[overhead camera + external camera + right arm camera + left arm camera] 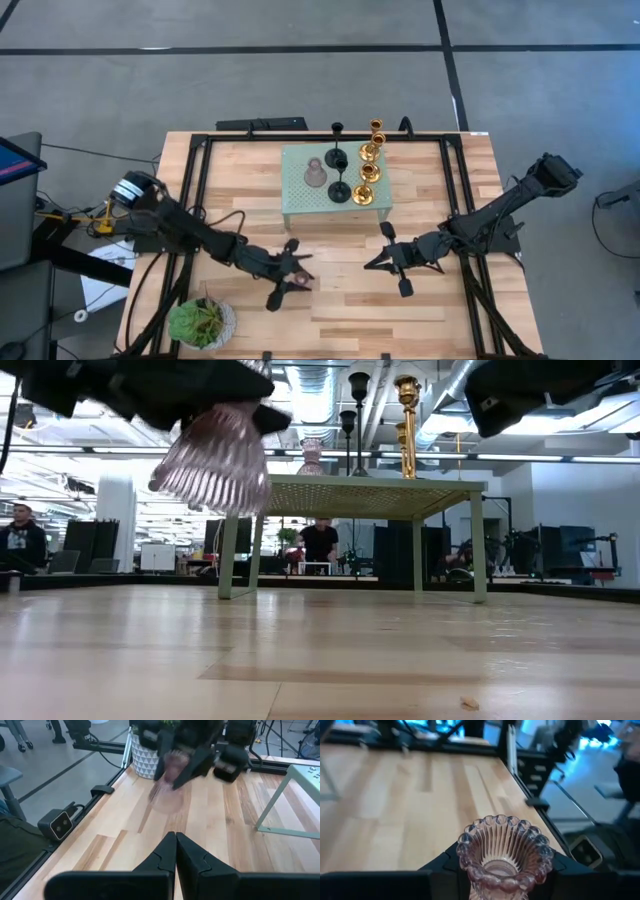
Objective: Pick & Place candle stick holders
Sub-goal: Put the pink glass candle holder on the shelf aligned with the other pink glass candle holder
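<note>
My left gripper (296,277) grips a mauve-pink fluted glass candle stick holder (218,457) and holds it above the table's front middle. The holder also shows in the left wrist view (503,851) and the right wrist view (169,766). My right gripper (372,263) is shut and empty (175,841), a little to the right of the left one. The pale green perforated platform (300,205) stands at the far middle. On it stand another mauve holder (314,176), two black holders (338,158) and gold holders (370,151). My left gripper pinches the holder's narrow end (496,881) between its two fingers (443,865); the holder itself hides the exact place of contact. The flared fluted end (205,480) points away from the gripper, tilted downward. The holder is lifted clear of the table.
A green potted plant (203,322) stands at the table's near left corner. Black frame rails (195,190) run along the table's sides. Bare wood (340,310) lies in front of the platform. People (318,542) show in the room behind.
</note>
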Action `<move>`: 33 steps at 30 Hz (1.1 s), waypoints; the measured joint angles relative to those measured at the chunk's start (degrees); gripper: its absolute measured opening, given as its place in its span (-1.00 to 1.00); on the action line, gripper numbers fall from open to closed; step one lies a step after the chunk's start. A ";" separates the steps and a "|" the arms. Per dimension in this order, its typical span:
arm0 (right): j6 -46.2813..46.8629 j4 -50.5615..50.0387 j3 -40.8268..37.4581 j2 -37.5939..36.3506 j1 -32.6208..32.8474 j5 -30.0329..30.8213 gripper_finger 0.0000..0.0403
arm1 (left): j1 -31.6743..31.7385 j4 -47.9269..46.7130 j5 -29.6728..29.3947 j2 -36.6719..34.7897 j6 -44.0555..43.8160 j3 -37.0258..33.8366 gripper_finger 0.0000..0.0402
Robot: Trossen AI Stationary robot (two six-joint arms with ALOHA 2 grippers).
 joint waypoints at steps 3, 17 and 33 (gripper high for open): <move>-0.01 -0.27 0.01 0.00 0.01 0.00 -1.00 | 1.11 -1.55 -1.38 -3.83 0.54 0.00 -0.36; -0.06 -2.00 0.01 -0.02 -0.02 0.00 -1.00 | 10.43 -5.54 -5.81 -15.80 7.42 0.02 -0.36; -0.95 -3.02 0.00 -0.02 -0.15 0.02 -1.00 | 26.11 -5.39 -5.82 -17.82 10.55 0.04 -0.29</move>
